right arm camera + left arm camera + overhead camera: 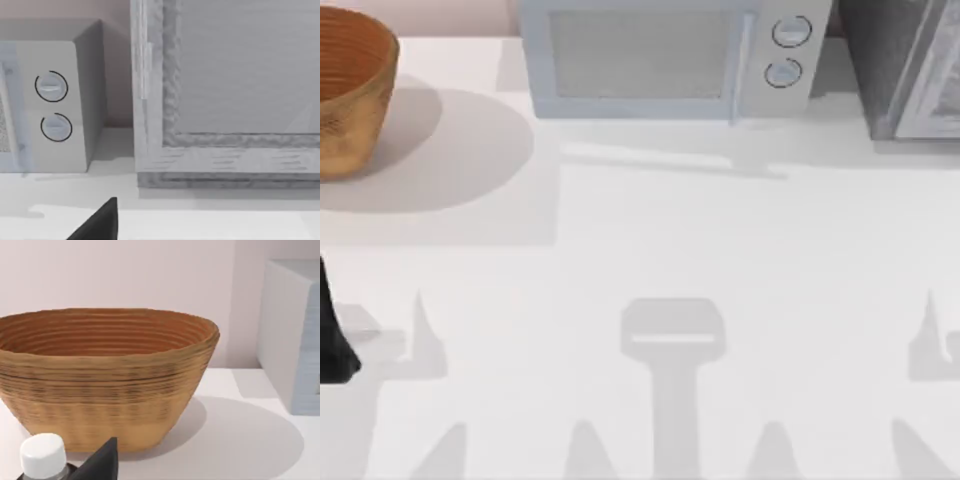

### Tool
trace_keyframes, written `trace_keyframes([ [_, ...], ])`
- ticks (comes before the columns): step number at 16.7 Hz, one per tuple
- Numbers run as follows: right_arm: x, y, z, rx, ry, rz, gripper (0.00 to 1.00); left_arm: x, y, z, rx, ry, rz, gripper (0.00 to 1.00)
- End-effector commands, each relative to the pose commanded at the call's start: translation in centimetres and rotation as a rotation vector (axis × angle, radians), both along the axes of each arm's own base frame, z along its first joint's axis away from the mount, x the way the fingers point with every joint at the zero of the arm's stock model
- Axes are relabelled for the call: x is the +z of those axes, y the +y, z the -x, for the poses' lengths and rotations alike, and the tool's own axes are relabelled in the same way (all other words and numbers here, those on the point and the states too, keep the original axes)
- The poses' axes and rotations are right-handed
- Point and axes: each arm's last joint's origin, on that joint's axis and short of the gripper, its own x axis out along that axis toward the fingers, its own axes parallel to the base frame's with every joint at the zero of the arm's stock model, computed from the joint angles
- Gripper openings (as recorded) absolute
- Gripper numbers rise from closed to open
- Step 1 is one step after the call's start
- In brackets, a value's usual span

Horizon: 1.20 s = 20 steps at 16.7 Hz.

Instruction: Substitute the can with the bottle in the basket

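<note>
The left gripper (70, 472) was found at the near left of the table, low and facing the basket (107, 375). One dark finger (102, 462) was observed to the right of the white-capped bottle (42, 456). The gripper was therefore judged not to be holding the bottle, which stood upright on the table outside the fingers.

The basket was recorded at the far left corner (350, 95), resting on the table (650, 240) and well apart from the gripper. Its ribbed inner wall was exposed, but its floor was hidden behind the near rim, so it could not be determined whether the can lay inside.

The microwave (660, 55) was noted at the far centre, to the right of the basket and clear of the likely approach path. A grey cabinet (910, 65) was noted at the far right.

The right gripper (97, 225) was found parked at the near right, facing the microwave and cabinet; its state could not be told.

The work was judged to be at its start, with a reach and grasp of the bottle required next.
</note>
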Motion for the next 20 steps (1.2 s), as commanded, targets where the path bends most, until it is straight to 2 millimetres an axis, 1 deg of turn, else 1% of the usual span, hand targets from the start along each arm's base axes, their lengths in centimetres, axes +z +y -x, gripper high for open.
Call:
trace_keyframes([
  [3, 0.0, 0.0, 0.0, 0.0, 0.0, 0.0, 1.0, 0.0, 0.0, 0.0, 0.0, 0.013, 0.0, 1.0],
  [5, 0.0, 0.0, 0.0, 0.0, 0.0, 0.0, 1.0, 0.0, 0.0, -0.2, 0.0, 0.071, -0.003, 1.0],
  [7, 0.0, 0.0, 0.0, 0.0, 0.0, 0.0, 1.0, 0.7, 0.1, -0.4, -0.003, 0.15, -0.008, 1.0],
  [9, 0.0, 0.0, 0.0, 0.0, 0.0, 0.0, 1.0, 2.1, 0.2, -0.9, -0.008, 0.23, -0.014, 1.0],
  [12, 0.0, 0.0, 0.0, 0.0, 0.0, 0.0, 1.0, 5.6, 0.4, -2.4, -0.02, 0.344, -0.023, 1.0],
  [14, 0.0, 0.0, 0.0, 0.0, 0.0, 0.0, 1.0, 8.5, 0.7, -4.1, -0.03, 0.418, -0.028, 1.0],
  [16, 0.0, 0.0, 0.0, 0.0, 0.0, 0.0, 1.0, 11.3, 1.1, -6.5, -0.041, 0.495, -0.03, 1.0],
  [18, 0.0, 0.0, 0.0, 0.0, 0.0, 0.0, 1.0, 13.8, 1.7, -9.6, -0.053, 0.576, -0.027, 1.0],
  [20, 0.0, 0.0, 0.0, 0.0, 0.0, 0.0, 1.0, 15.7, 2.6, -13.2, -0.065, 0.659, -0.02, 1.0],
])
